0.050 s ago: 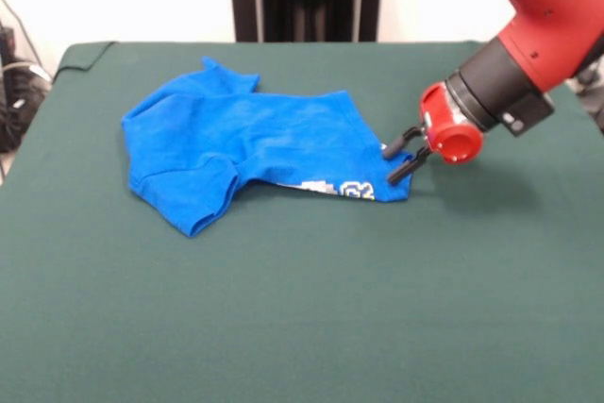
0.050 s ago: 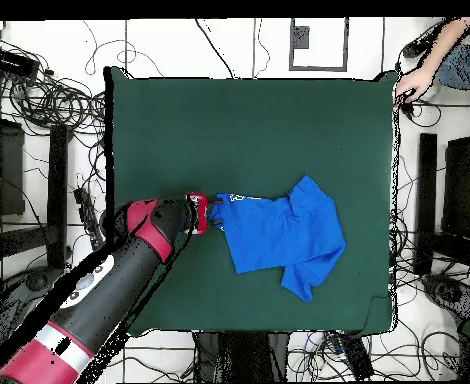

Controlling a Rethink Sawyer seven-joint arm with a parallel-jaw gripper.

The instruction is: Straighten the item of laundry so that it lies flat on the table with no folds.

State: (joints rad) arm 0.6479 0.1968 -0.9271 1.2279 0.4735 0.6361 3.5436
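The item of laundry [image 1: 250, 143], a bright blue T-shirt, lies crumpled on the left-centre of the green table [image 1: 311, 309]. Its front edge is folded over, and a strip of white lettering [image 1: 342, 189] peeks out beneath. One sleeve [image 1: 200, 203] points toward the near side. My gripper [image 1: 392, 164] comes in from the right, low over the cloth. Its two black fingers [image 1: 404, 141] stand apart, open, with their tips at the shirt's right-hand corner. In the overhead view the gripper [image 2: 216, 212] meets the shirt [image 2: 284, 232] at its left end.
The red and black arm [image 1: 528, 44] slants in from the upper right. In the overhead view a person's hand [image 2: 419, 78] rests near the table's [image 2: 249, 120] top right corner. Cables and stands surround the table.
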